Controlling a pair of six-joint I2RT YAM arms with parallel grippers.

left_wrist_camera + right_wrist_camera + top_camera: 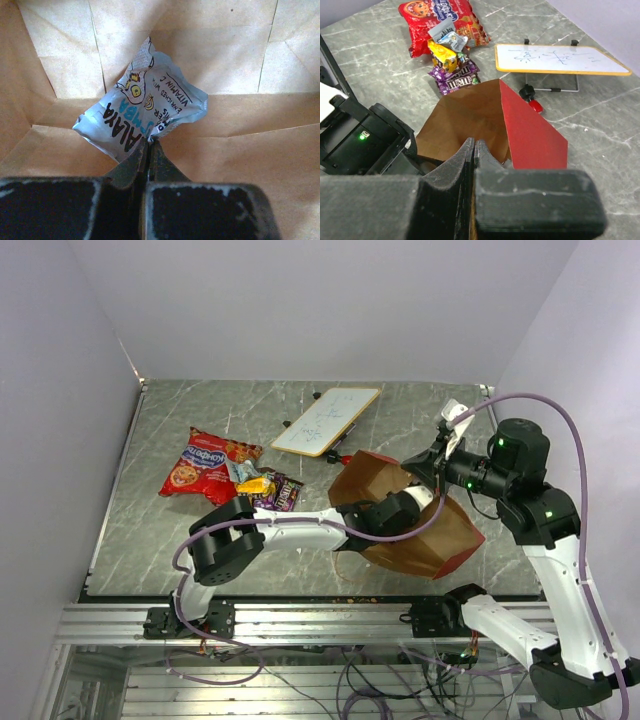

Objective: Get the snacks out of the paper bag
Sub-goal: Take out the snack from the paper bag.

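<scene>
A red paper bag (440, 538) lies tipped on its side on a grey marble-patterned table (200, 540), its mouth facing the left arm and its brown kraft lining exposed. The left claw (149, 146) reaches deep inside the bag and is clamped on the lower edge of a light blue packet (145, 102), the only snack seen within. The crumpled packet stands against the fold where the bag's floor meets its back wall.

The right claw (474, 146) has its fingers pressed together at the bag's upper rim, a sliver of brown paper showing between them, holding the raised flap (465, 115) above the red outer side.

Outside the bag, on the side its mouth faces, the other snacks lie in a loose heap. A glossy red chip bag (205, 465) lies farthest from the paper bag. A yellow packet (257, 484), a purple packet (451, 74) and a dark brown packet (282, 494) overlap one another between the two bags.

Beyond the paper bag, towards the back wall, a scribbled white board (325, 420) stands propped on a wire stand. A small red-and-black marker (532, 97) lies between the board and the bag.
</scene>
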